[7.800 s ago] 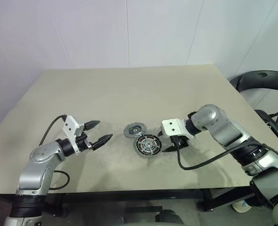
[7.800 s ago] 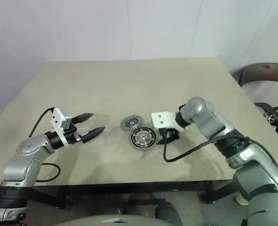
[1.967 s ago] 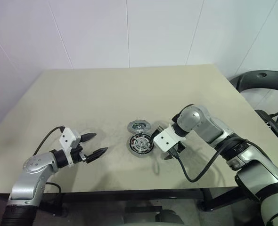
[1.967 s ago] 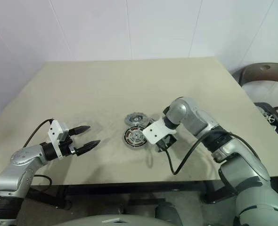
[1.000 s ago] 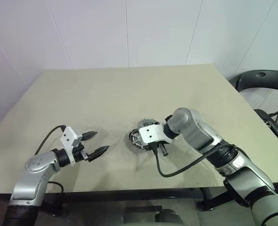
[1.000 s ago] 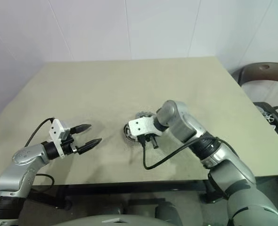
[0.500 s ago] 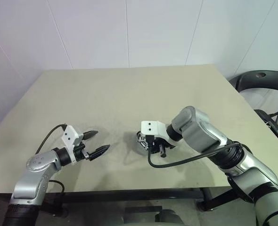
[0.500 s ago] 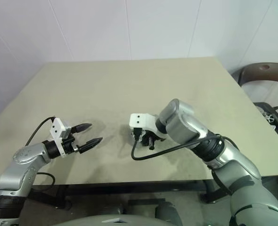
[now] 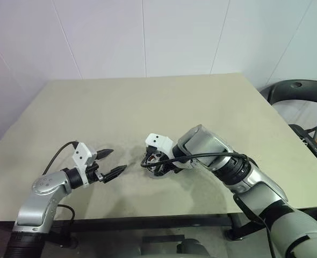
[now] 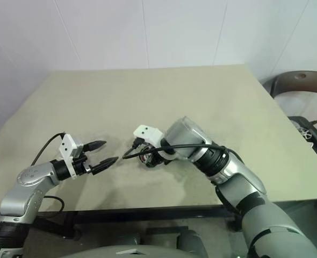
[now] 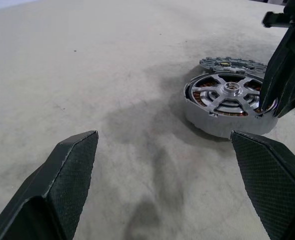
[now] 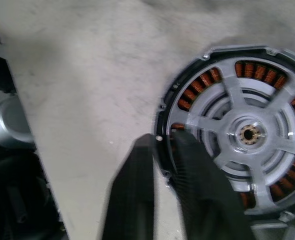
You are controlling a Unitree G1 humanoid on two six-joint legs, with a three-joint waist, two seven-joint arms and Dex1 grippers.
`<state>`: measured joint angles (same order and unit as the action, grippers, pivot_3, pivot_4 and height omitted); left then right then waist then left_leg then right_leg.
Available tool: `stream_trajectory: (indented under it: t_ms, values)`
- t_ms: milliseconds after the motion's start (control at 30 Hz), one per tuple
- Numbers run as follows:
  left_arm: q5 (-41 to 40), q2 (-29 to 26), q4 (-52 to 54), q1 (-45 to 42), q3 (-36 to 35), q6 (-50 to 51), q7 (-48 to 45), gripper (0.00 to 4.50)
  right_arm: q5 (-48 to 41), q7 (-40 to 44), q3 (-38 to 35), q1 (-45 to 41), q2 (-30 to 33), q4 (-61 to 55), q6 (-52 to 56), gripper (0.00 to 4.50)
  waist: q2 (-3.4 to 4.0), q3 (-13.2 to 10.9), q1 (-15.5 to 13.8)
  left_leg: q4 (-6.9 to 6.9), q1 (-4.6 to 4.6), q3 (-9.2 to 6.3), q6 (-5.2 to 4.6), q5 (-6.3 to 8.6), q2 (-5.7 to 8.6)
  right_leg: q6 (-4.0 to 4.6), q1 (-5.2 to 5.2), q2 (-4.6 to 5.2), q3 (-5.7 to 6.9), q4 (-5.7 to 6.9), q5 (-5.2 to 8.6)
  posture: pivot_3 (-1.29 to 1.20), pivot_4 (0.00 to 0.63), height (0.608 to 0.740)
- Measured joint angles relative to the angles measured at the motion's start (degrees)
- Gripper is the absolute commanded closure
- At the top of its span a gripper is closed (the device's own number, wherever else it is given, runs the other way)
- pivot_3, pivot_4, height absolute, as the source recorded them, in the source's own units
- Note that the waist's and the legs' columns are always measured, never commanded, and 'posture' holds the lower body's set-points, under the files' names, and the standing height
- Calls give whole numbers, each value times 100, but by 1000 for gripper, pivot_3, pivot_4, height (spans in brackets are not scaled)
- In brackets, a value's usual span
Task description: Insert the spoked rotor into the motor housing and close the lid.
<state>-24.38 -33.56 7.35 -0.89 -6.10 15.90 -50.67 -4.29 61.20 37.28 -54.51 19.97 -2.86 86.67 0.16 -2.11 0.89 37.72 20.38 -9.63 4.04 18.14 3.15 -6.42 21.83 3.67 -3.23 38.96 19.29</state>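
The round copper-wound motor housing (image 11: pixel 229 104) sits mid-counter (image 9: pixel 94 113), your right jaws (image 12: pixel 160 150) pinching its dark rim; left jaws (image 9: pixel 110 162) spread idle. Next: fit the grey holed lid (image 11: pixel 232 64).
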Motion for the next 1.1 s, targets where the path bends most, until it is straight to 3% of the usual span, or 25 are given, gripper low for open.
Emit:
stream_trajectory:
  t_ms: [200, 300, 467, 600, 867, 1100]
  values:
    - [3, 1, -1, 3, 2, -5, 0, 0, -675, -203, -329, -116, 199, -81, 221, 1276, 0, 0, 24, -2, 3, 3, 2, -1, -1, 0, 11, 0, -1, 6, 0, 0, 0, 740]
    - [4, 2, -1, 3, 9, -14, -2, 0, -1055, -302, -962, -283, 246, -209, 398, 303, 0, 0, 18, -5, 8, 3, 1, -1, -1, 0, 18, 0, -1, 6, 0, 0, 0, 740]
    - [4, 5, -12, 1, 10, -31, -9, 0, -1747, -882, -2547, -116, 153, 231, 549, 303, -7, 4, -17, -6, 5, 6, 1, -1, 0, 2, 13, 2, -1, 6, -1, 0, 0, 740]
    - [3, 6, -36, 4, 12, -47, -39, 0, -2152, -1698, -3743, 817, 136, 195, 549, 303, -9, 6, -20, -12, 10, 10, 0, -1, 0, 2, 18, 4, -5, 4, -1, 0, 0, 740]
    - [7, 6, -182, -114, 33, -76, -167, 0, -3730, -2579, -4522, 2016, 910, -185, 549, 303, -7, 4, 10, -29, 7, 24, -1, -2, -5, 2, 9, 1, -18, 5, -1, 0, 0, 740]
    - [15, 4, -294, -212, 70, -128, -219, 0, -5650, -3858, -4832, 2481, 1230, 594, 549, 303, -8, 3, -2, -26, -2, 25, -11, -8, -4, 2, -8, 2, -18, 4, -1, 0, 0, 740]
